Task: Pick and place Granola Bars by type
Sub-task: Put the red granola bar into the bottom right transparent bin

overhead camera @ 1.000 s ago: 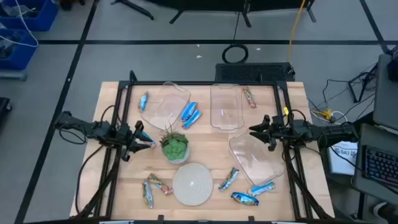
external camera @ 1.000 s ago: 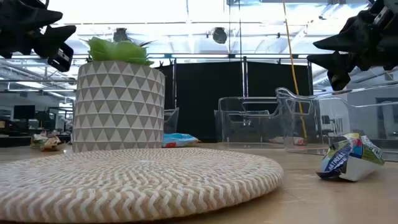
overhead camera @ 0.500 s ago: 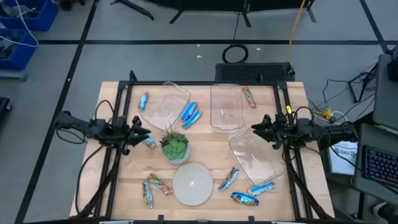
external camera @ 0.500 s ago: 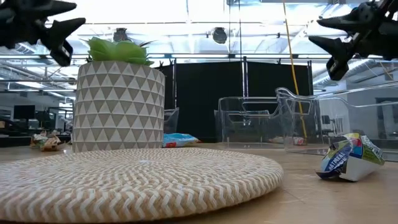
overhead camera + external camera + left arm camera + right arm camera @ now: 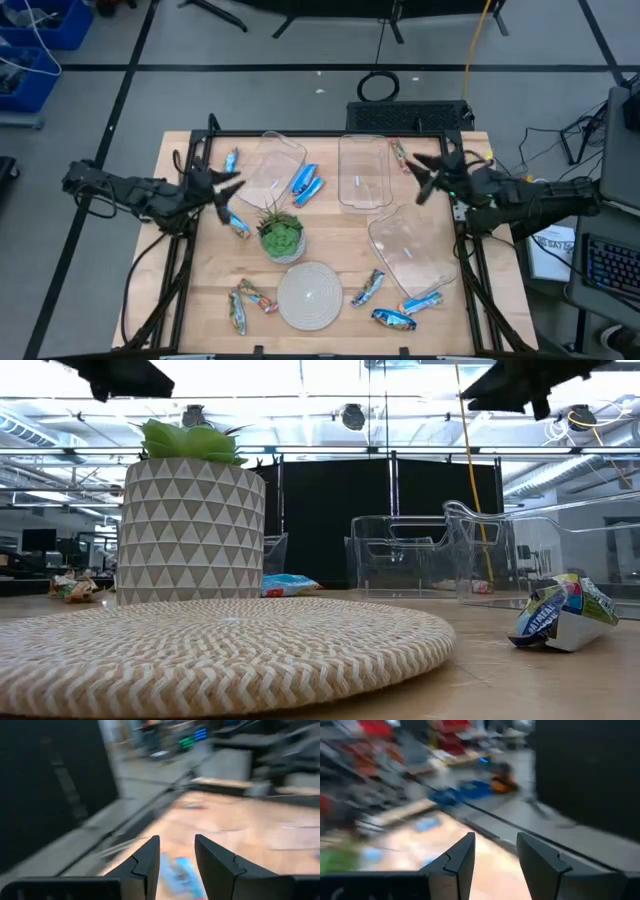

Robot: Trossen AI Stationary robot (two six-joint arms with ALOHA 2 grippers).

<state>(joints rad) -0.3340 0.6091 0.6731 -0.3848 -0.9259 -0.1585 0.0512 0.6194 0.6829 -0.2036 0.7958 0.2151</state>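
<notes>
Granola bars lie scattered flat on the wooden table. A blue one (image 5: 232,160) lies near the far left. Two blue ones (image 5: 306,184) sit beside the left clear bin (image 5: 265,168). A blue-silver one (image 5: 238,226) lies next to the potted plant (image 5: 281,235). A multicoloured one (image 5: 401,155) lies by the middle bin (image 5: 362,172), and two more (image 5: 245,302) lie near left. Three blue ones (image 5: 395,305) lie near right. My left gripper (image 5: 225,185) hovers open and empty above the far-left area. My right gripper (image 5: 425,172), also open and empty, hovers by the middle bin's right side.
A third clear bin (image 5: 410,250) stands at the right. A round woven mat (image 5: 310,295) lies at the near middle in front of the plant pot (image 5: 190,530). A black frame (image 5: 330,133) runs along the table's far edge and sides. Bare wood shows between mat and bins.
Both arms have risen and swung toward the table's far edge. The left gripper has left the spot beside the plant, and the blue-silver bar there lies where it was. The right gripper has moved from the right bin toward the middle bin. Both wrist views are blurred.
</notes>
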